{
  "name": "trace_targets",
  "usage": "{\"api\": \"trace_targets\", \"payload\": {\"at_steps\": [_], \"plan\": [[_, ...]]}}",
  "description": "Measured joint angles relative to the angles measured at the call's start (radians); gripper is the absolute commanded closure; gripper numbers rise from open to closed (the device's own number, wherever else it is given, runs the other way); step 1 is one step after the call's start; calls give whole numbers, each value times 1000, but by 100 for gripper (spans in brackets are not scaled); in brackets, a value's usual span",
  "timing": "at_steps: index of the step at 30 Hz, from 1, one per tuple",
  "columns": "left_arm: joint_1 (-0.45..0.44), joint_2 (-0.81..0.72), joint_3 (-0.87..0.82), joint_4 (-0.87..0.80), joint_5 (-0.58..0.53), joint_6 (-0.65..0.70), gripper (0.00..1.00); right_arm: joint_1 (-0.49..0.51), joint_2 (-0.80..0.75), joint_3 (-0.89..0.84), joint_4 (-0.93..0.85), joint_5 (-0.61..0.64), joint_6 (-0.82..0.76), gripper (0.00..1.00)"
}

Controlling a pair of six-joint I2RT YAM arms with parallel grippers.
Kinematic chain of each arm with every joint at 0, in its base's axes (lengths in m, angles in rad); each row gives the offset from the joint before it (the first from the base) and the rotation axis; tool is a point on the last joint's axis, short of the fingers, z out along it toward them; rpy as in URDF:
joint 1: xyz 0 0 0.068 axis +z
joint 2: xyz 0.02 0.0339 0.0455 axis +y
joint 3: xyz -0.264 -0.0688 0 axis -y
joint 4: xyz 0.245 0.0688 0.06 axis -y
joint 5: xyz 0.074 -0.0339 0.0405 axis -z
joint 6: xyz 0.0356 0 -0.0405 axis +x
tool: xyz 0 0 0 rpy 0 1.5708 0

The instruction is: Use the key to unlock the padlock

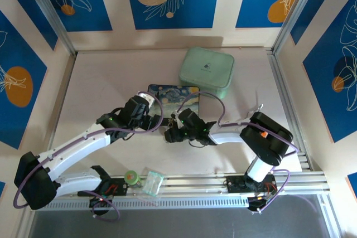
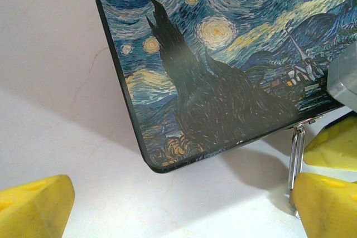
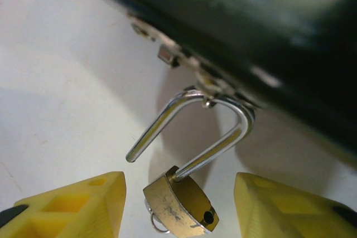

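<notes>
The brass padlock (image 3: 179,205) hangs by its silver shackle (image 3: 217,143) from the latch on the front edge of the painted box (image 2: 223,65). One shackle leg stands free of the body, so the lock is open. A small silvery bit with a thin wire ring (image 3: 156,226) pokes out under the body; I cannot make out the key itself. My right gripper (image 3: 178,190) is open, with a yellow finger on each side of the body and not touching it. My left gripper (image 2: 183,193) is open beside the box corner, its right finger (image 2: 326,204) close to the shackle (image 2: 295,163).
The painted box (image 1: 174,100) lies mid-table with both grippers at its near edge. A mint-green case (image 1: 206,72) sits behind it. A green-lidded jar (image 1: 131,177) and a clear plastic bag (image 1: 152,183) rest by the front rail. White walls and metal posts enclose the table.
</notes>
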Motion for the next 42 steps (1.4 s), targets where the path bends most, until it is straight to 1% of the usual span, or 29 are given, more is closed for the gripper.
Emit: {"api": "trace_targets", "payload": {"at_steps": [9, 12, 15, 16, 20, 21, 22, 26, 27, 28, 32, 38, 42], "plan": [[0, 0, -2, 6, 0, -13, 0, 26, 32, 24, 7, 36, -22, 61], [0, 0, -2, 5, 0, -22, 0, 27, 34, 24, 10, 43, -26, 69], [0, -1, -2, 5, 0, -22, 0, 28, 34, 24, 10, 47, -27, 74], [0, -1, -2, 5, 0, -22, 0, 28, 34, 24, 10, 47, -27, 78], [0, -1, -2, 5, 0, -23, 0, 28, 34, 24, 13, 48, -19, 80], [0, -1, -2, 5, -1, -23, 1, 28, 34, 24, 13, 48, -19, 78], [0, -1, -2, 5, -1, -23, 0, 28, 34, 24, 13, 49, -18, 73], [0, -1, -2, 5, -1, -30, 0, 22, 31, 13, 34, 48, 3, 40], [0, -1, -3, 5, -1, -30, 0, 18, 28, 6, 44, 47, 10, 35], [0, -1, -3, 5, -1, -30, 0, 16, 26, 2, 50, 47, 11, 32], [0, -1, -5, 6, -1, -34, 0, 21, 31, 12, 40, 64, 16, 31], [0, -1, -9, 6, -1, -47, 0, 63, 69, 76, -16, 146, 15, 31], [0, -1, -9, 6, -1, -48, 0, 89, 100, 125, -54, 204, 11, 35]]}}
